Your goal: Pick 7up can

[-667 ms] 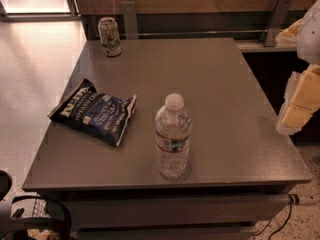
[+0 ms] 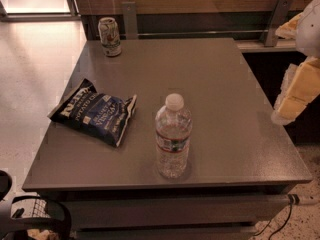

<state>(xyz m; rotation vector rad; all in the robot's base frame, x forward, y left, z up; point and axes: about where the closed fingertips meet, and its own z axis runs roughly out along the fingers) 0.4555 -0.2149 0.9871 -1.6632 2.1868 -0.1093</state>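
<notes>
The 7up can stands upright at the far left corner of the grey table. It is pale silvery-white and green with a reddish mark. My gripper shows as pale yellow and white parts at the right edge of the view, over the table's right side. It is far from the can and holds nothing that I can see.
A clear plastic water bottle with a white cap stands near the table's front middle. A dark blue chip bag lies on the left side. Metal brackets and a wooden wall run behind the table.
</notes>
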